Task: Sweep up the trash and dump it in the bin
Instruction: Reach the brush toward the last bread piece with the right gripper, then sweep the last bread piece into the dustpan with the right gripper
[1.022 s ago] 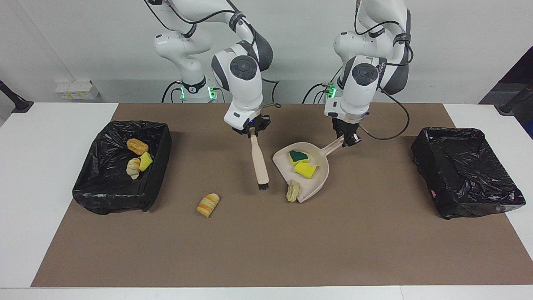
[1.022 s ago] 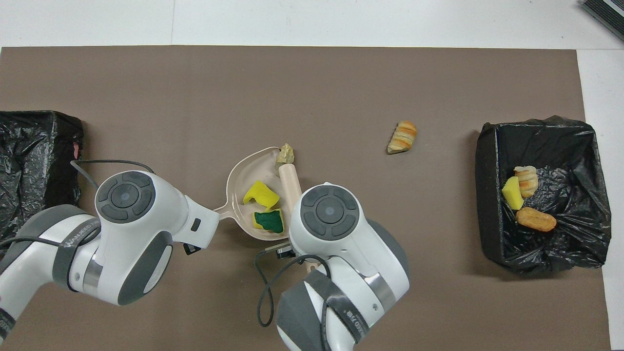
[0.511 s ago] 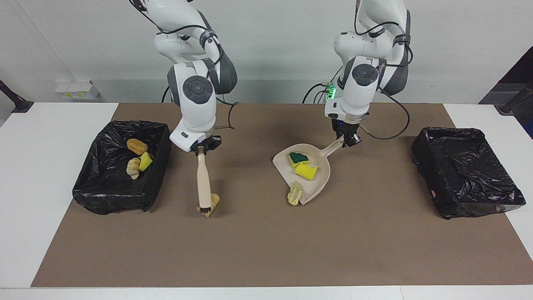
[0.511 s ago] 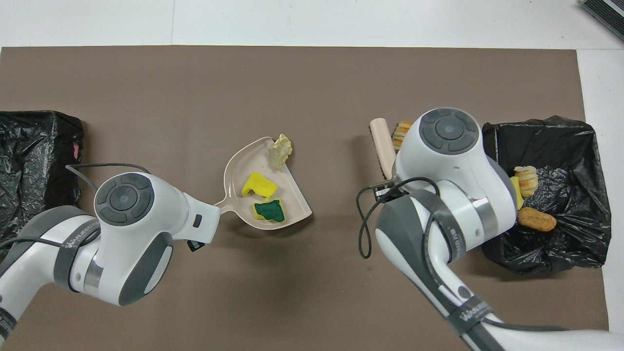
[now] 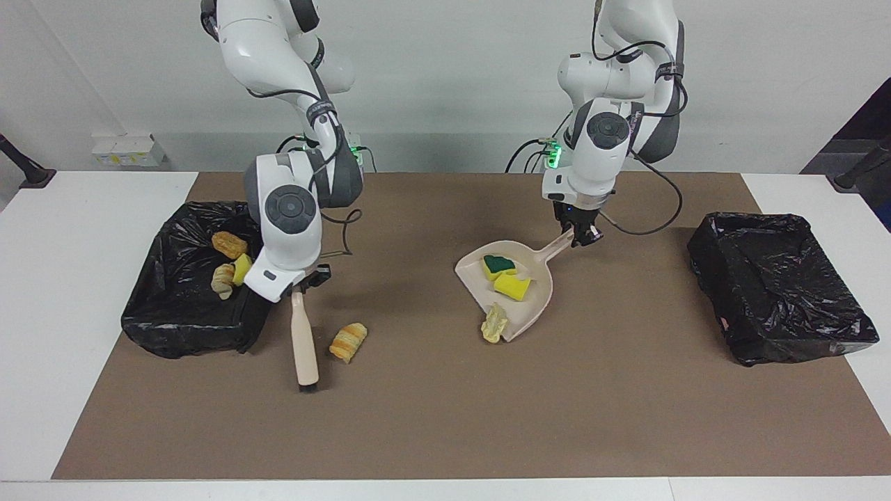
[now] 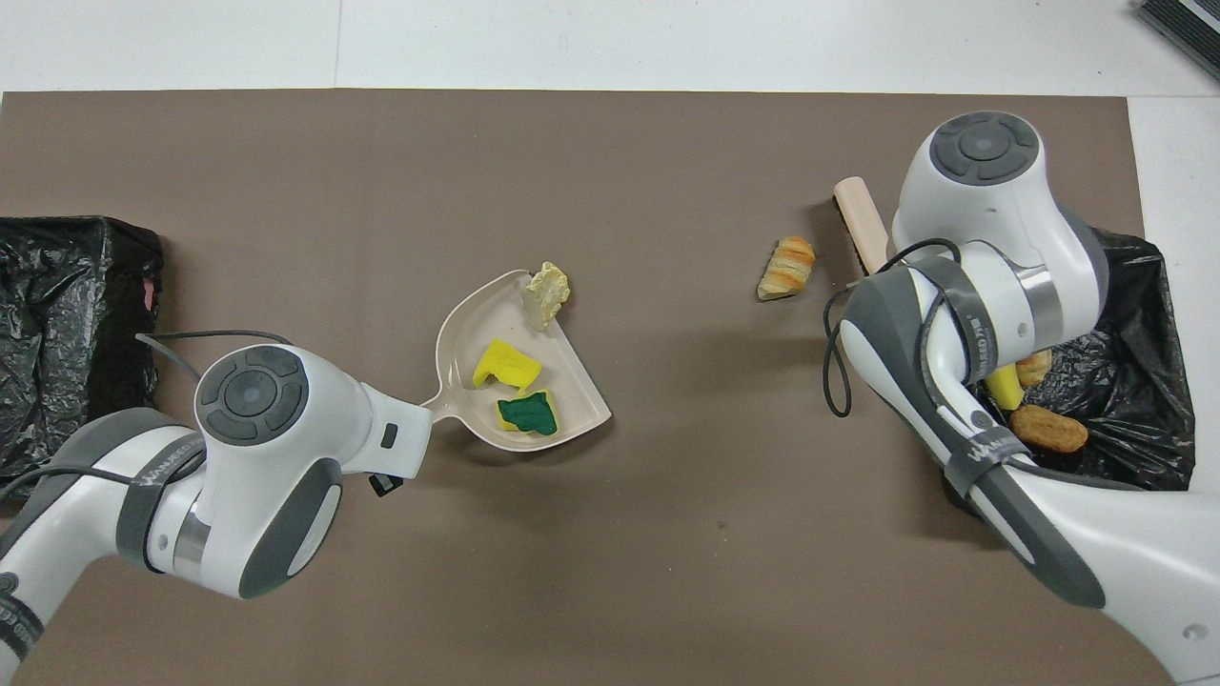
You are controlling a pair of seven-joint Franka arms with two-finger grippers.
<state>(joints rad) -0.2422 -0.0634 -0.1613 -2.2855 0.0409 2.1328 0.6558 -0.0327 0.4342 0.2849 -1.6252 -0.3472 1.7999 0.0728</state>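
The trash was a scatter of small scraps of sponge and bread-like chunks — judged light and soft, likely to roll or skid under bristles, so better pushed by the brush than pinched. One striped bread-like chunk (image 5: 348, 342) lay loose on the brown mat (image 5: 445, 417), between the dustpan and the bin at the right arm's end of the worktop. The right end effector (image 5: 301, 287) was pressed shut on the handle of a beige brush (image 5: 304, 346), whose bristles hung above the mat just beside that chunk. The left end effector (image 5: 579, 234) pinched the handle of the beige dustpan (image 5: 539, 296), which lay flat on the mat.

In the dustpan sat a green-topped sponge piece (image 5: 499, 264) and a yellow sponge piece (image 5: 511, 284); a pale crumbly chunk (image 5: 493, 323) rested at its lip, half in. The black-lined bin (image 5: 174, 313) at the right arm's end held three scraps — two bread-like chunks and a yellow sponge piece. The other black-lined bin (image 5: 779, 306) showed no scraps.
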